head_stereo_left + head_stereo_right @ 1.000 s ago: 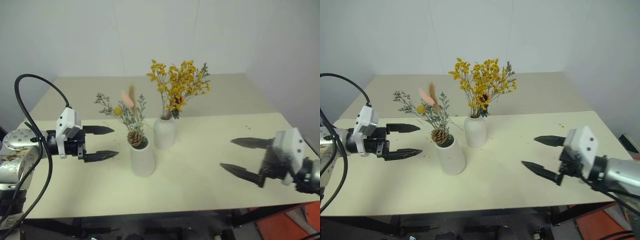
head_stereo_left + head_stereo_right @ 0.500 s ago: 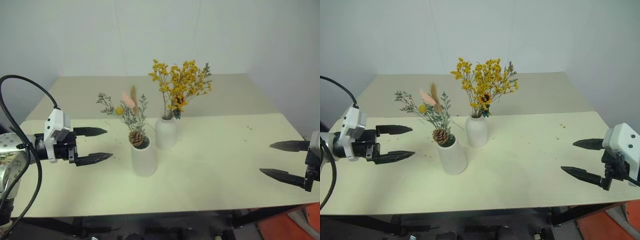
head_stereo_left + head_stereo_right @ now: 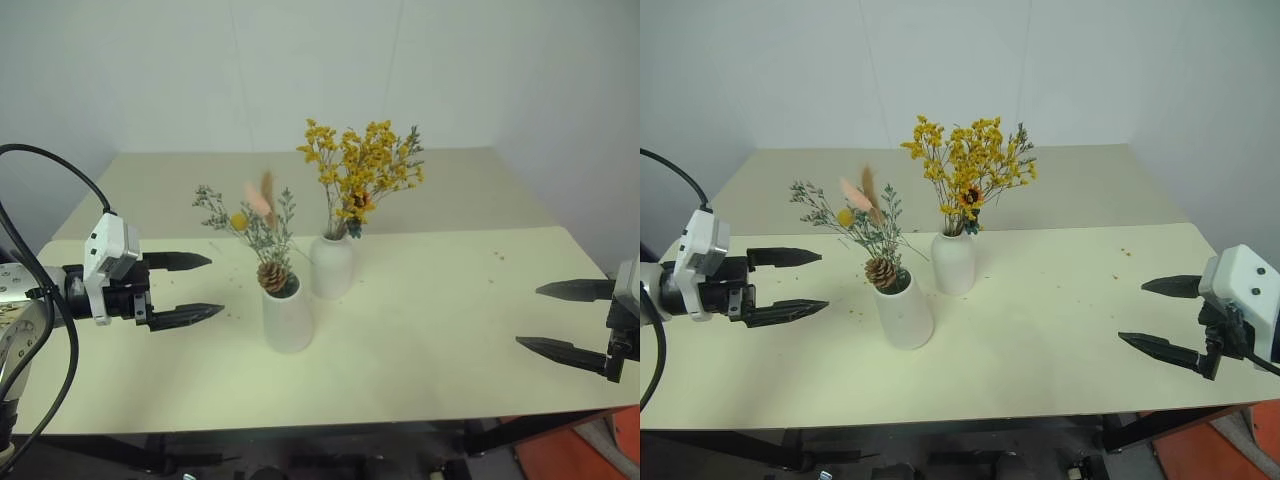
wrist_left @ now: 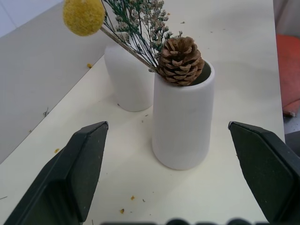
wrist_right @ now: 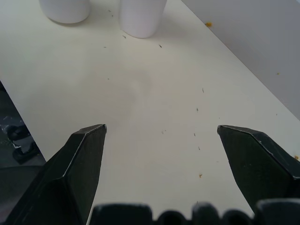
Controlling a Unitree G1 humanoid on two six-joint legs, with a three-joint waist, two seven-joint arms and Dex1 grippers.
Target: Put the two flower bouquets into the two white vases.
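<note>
The yellow-orange bouquet (image 3: 358,175) stands upright in the narrow-necked white vase (image 3: 331,268) near the table's middle. The sparse grey-green bouquet (image 3: 256,228), with its brown cone (image 4: 180,61) and yellow ball (image 4: 84,16), sits in the wider white vase (image 3: 288,316) just in front and to the left. My left gripper (image 3: 202,288) hangs open to the left of the wider vase, apart from it, nothing between its fingers. My right gripper (image 3: 555,318) is open and empty over the table's right edge, far from both vases.
Both vases stand on a pale cream table (image 3: 420,330) against a white wall. Small dry crumbs (image 5: 200,176) lie scattered on the tabletop. An orange-red object (image 3: 590,450) sits on the floor below the right front corner.
My right gripper has drawn back to the right, away from the vases, to the table's right edge. My left gripper has pulled slightly left. Both bouquets stay in their vases.
</note>
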